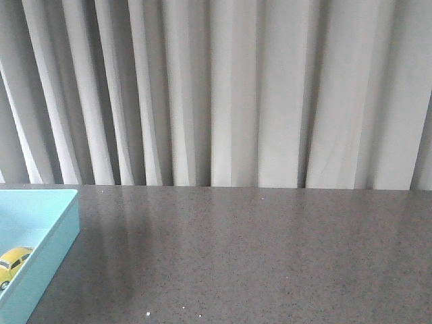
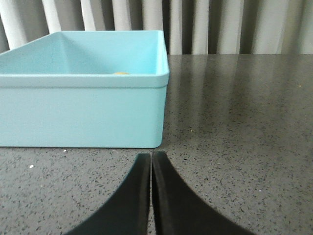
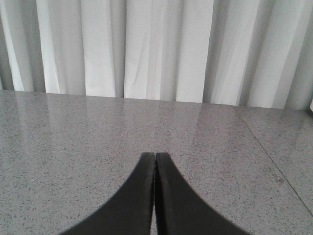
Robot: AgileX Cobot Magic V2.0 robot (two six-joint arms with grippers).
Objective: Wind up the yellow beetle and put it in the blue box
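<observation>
The front view looks forward and slightly down over the dark speckled counter (image 1: 256,256) toward the pleated grey curtain (image 1: 229,88) at twelve o'clock; only a corner of the blue box (image 1: 47,253) enters at eight o'clock, with the yellow beetle (image 1: 12,264) inside it. The left wrist view sits low, almost at counter level, facing the curtain, with the left tool (image 2: 151,161) at six o'clock and the box's near wall close ahead at ten o'clock. The right wrist view sits higher, behind the right tool (image 3: 155,161), facing bare counter and curtain. All three views share counter and curtain; front and left wrist share the box.
</observation>
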